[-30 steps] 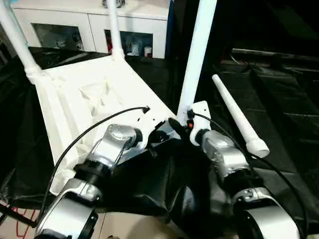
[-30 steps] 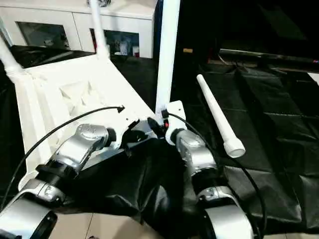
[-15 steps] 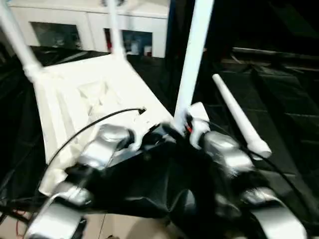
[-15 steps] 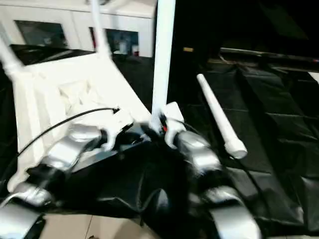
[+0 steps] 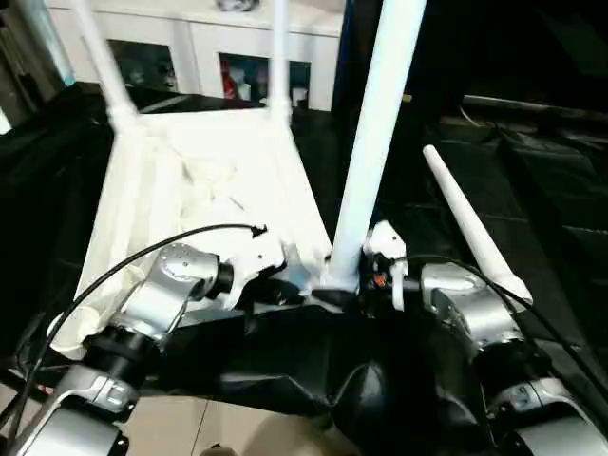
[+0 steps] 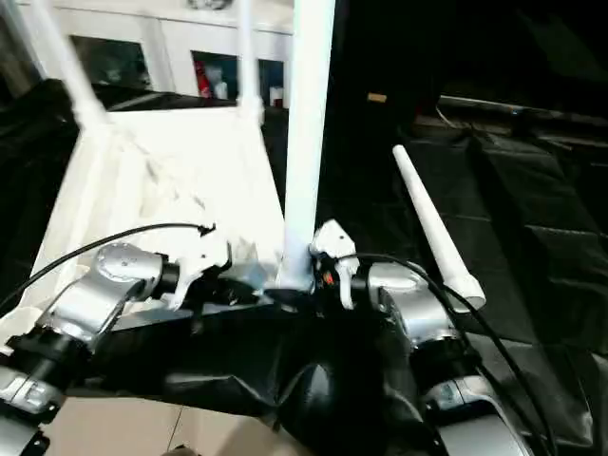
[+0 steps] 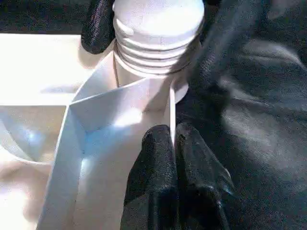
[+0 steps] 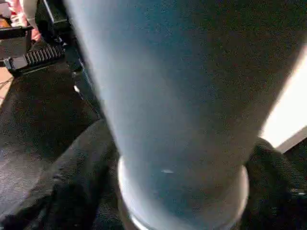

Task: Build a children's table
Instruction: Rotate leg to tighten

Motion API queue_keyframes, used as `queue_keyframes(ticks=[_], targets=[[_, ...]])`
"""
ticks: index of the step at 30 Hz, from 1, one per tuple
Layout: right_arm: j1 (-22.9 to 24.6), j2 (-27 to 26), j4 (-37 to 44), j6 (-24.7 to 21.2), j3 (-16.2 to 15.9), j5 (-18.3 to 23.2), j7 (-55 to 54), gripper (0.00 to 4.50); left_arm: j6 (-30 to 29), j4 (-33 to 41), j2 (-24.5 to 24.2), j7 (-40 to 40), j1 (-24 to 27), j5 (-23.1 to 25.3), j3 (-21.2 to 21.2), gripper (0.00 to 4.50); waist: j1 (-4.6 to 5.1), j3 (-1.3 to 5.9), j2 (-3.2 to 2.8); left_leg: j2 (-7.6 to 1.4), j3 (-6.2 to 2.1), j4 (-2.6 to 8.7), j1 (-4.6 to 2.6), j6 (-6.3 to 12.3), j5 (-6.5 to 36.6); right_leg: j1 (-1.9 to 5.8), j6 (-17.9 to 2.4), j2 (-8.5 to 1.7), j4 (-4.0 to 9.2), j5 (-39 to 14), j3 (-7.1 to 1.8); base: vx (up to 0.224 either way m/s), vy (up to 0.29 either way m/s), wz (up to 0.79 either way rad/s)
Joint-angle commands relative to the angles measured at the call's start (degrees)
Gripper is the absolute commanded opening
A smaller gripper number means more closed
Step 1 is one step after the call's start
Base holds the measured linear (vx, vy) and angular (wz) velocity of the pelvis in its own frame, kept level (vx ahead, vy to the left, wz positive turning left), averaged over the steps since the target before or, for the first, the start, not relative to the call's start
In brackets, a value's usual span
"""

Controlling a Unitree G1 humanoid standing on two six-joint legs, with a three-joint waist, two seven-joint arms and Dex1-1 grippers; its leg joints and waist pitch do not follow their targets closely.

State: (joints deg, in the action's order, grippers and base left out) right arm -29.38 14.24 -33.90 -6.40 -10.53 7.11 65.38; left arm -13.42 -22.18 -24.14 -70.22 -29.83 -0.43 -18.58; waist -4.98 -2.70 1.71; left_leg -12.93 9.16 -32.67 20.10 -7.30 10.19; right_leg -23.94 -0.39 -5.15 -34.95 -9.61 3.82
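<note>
Tabletop [image 5: 204, 180], 3 standing legs [image 5: 380, 123], 1 loose leg [image 5: 472, 228]

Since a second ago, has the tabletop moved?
Yes. The tabletop has swung: its near corner, carrying the upright leg, came toward the robot and is now level with the wide end of the loose leg.

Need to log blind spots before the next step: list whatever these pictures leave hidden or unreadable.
- Right gripper: in the head views the near leg covers its far finger; in the right wrist view the leg blocks the fingertips.
- Tops of the standing legs: cut off by the upper edge.
- Cabinet contents: too small to name.
</note>
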Motion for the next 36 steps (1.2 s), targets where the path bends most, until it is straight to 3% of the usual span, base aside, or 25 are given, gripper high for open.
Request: queue_keyframes(ticks=[1, 8, 11, 13, 15, 16, 18, 19, 20, 21, 25, 26, 27, 28, 29, 32, 34, 35, 36], targets=[[0.1, -0.5, 1.5, -1.0, -1.6, 0.8, 1.7, 3.27, 0.0, 2.1, 0.9, -2.3, 0.1, -1.4, -2.1, 0.00, 0.30, 3.49, -0.06, 0.08, 1.12, 3.64, 0.10, 2.74, 12.4, 3.34, -11.8, -1.84, 3.98, -13.5, -2.07, 0.000, 0.000, 0.00], [1.1, -2.0, 2.8, -3.5, -1.4, 1.7, 0.6, 2.80, 0.0, 1.5, 2.3, 0.0, -0.1, -1.3, -1.3, 0.00, 0.13, 3.59, 0.07, 0.16, 1.16, 3.52, 0.22, 2.88, 10.7, 3.53, -12.0, -1.83, 3.70, -11.3, -2.10, 0.000, 0.000, 0.00], [1.1, -3.4, 2.1, -4.3, -0.8, 1.1, -2.7, 2.76, -0.9, 0.2, 4.2, 3.0, -1.0, -0.9, -0.5, 0.00, 0.17, 3.37, 0.12, 0.22, 1.19, 3.64, 0.19, 2.46, 12.0, 3.36, -11.2, -1.86, 4.09, -14.3, -2.07, 0.000, 0.000, 0.00], [0.4, -5.5, -0.3, -4.5, 0.4, 0.1, -8.6, 2.76, -1.7, -2.7, 6.8, 8.2, -2.8, 0.3, 0.6, 0.00, 0.15, 3.27, 0.19, 0.28, 1.12, 3.73, 0.03, 1.53, 13.5, 3.19, -9.6, -2.02, 4.58, -19.0, -2.05, 0.000, 0.000, 0.00], [-2.1, -9.3, -5.9, -5.0, 3.4, -1.4, -20.8, 2.75, -3.1, -7.1, 10.5, 16.1, -6.0, 1.7, 2.3, 0.00, 0.45, 3.14, 0.20, 0.58, 1.07, 3.76, 0.01, 0.52, 14.5, 3.03, -8.0, -1.96, 5.04, -23.3, -1.93, 0.000, 0.000, 0.00], [-2.1, -9.3, -5.9, -5.0, 3.4, -1.4, -20.8, 2.75, -3.1, -7.1, 10.5, 16.1, -6.0, 1.7, 2.3, 0.00, 0.70, 3.09, 0.26, 0.70, 1.00, 3.75, -0.11, -0.04, 15.3, 2.87, -7.0, -2.04, 5.40, -26.4, -1.81, -0.051, -0.007, -0.02], [-4.8, -13.0, -10.6, -5.9, 6.9, -1.1, -31.8, 2.75, -4.6, -10.6, 13.6, 22.6, -9.1, 2.5, 3.8, 0.00, 0.94, 3.15, 0.01, 0.77, 0.77, 3.79, 0.27, -0.16, 15.0, 3.06, -5.8, -2.14, 5.58, -27.8, -1.67, 0.000, 0.000, 0.00], [-5.5, -14.1, -11.7, -5.7, 7.7, -0.7, -34.2, 2.74, -5.0, -11.5, 14.5, 24.6, -9.9, 2.7, 4.1, 0.00, 1.31, 3.20, 0.28, 0.96, 0.83, 3.62, 0.03, -0.15, 15.6, 2.73, -5.3, -1.98, 5.84, -28.8, -1.55, 0.000, 0.000, 0.00], [-6.0, -15.1, -12.4, -4.9, 8.2, -0.6, -36.0, 2.74, -5.1, -12.2, 15.1, 25.9, -10.5, 3.0, 4.4, 0.00, 1.46, 3.34, -0.05, 0.94, 0.77, 3.59, 0.09, 0.01, 15.5, 2.79, -5.3, -2.08, 5.87, -28.8, -1.52, 0.000, 0.000, 0.00], [-6.4, -15.9, -13.0, -4.0, 8.3, -1.0, -37.8, 2.74, -5.1, -12.6, 15.4, 26.6, -10.9, 3.3, 4.4, 0.00, 1.62, 3.37, 0.11, 0.87, 0.76, 3.64, 0.41, 0.37, 15.0, 2.89, -5.4, -2.02, 5.82, -27.3, -1.51, 0.000, 0.000, 0.00], [-7.3, -17.9, -14.6, 1.9, 6.5, -4.4, -39.4, 2.74, -3.5, -13.7, 16.6, 27.6, -11.5, 4.1, 4.4, 0.00, 1.82, 3.57, 0.00, 0.79, 0.87, 3.61, 0.58, 1.08, 13.9, 3.03, -7.2, -1.81, 5.24, -21.8, -1.61, 0.000, 0.000, 0.00], [-7.4, -18.2, -14.8, 1.6, 6.7, -3.9, -38.6, 2.74, -3.2, -13.7, 16.6, 27.3, -11.4, 4.1, 4.3, 0.00, 1.81, 3.63, 0.01, 0.76, 0.91, 3.55, 0.58, 1.28, 13.6, 3.04, -7.6, -1.79, 5.13, -20.6, -1.66, 0.000, 0.000, 0.00], [-7.4, -18.5, -15.0, 1.0, 7.1, -3.0, -37.2, 3.30, -2.3, -13.4, 16.5, 26.2, -11.0, 3.8, 3.9, 0.00, 1.81, 3.63, -0.04, 0.69, 0.92, 3.56, 0.56, 1.69, 13.1, 3.16, -8.6, -1.70, 4.84, -18.3, -1.69, 0.000, 0.000, 0.00], [-7.3, -18.6, -14.6, 0.7, 7.5, -2.2, -35.9, 3.44, -2.3, -12.9, 16.1, 25.2, -10.7, 3.5, 3.7, 0.00, 1.79, 3.70, -0.04, 0.69, 0.97, 3.49, 0.65, 2.04, 12.4, 3.31, -9.5, -1.67, 4.58, -16.0, -1.76, 0.000, 0.000, 0.00], [-7.2, -18.5, -14.5, 0.7, 7.5, -2.0, -35.3, 3.44, -2.3, -12.7, 16.0, 24.7, -10.5, 3.4, 3.6, 0.00, 1.81, 3.70, 0.30, 0.70, 1.04, 3.48, 0.70, 2.32, 12.2, 3.40, -9.7, -1.68, 4.56, -15.5, -1.75, 0.000, 0.000, 0.00], [-7.0, -17.4, -13.7, 1.5, 6.5, -2.2, -32.7, 3.80, -2.5, -11.3, 14.9, 22.2, -9.4, 2.6, 3.1, 0.00, 1.84, 3.71, 0.00, 0.61, 0.95, 3.52, 0.78, 2.80, 11.5, 3.58, -10.5, -1.85, 4.32, -14.2, -1.73, 0.000, 0.000, 0.00], [-6.8, -16.6, -13.4, 2.0, 5.8, -2.3, -30.5, 3.80, -2.2, -10.5, 14.1, 20.6, -8.8, 2.2, 2.9, 0.00, 2.15, 3.68, -0.02, 0.57, 0.99, 3.49, 0.79, 2.93, 11.9, 3.61, -11.2, -1.83, 4.26, -13.5, -1.78, 0.000, 0.000, 0.00], [-6.6, -16.1, -13.0, 2.1, 5.5, -2.2, -28.8, 3.80, -2.0, -10.2, 13.8, 19.8, -8.5, 2.2, 2.7, 0.00, 2.26, 3.67, 0.29, 0.56, 1.03, 3.49, 0.77, 3.10, 12.0, 3.60, -11.2, -1.78, 4.30, -13.6, -1.77, 0.000, 0.000, 0.00], [-6.1, -14.9, -11.8, 2.1, 4.7, -2.0, -25.3, 3.80, -1.3, -9.5, 13.0, 18.1, -7.9, 2.0, 2.4, 0.00, 2.28, 3.66, 0.12, 0.54, 1.01, 3.48, 0.70, 3.28, 12.0, 3.62, -11.5, -1.85, 4.28, -13.6, -1.80, 0.000, 0.000, 0.00]])
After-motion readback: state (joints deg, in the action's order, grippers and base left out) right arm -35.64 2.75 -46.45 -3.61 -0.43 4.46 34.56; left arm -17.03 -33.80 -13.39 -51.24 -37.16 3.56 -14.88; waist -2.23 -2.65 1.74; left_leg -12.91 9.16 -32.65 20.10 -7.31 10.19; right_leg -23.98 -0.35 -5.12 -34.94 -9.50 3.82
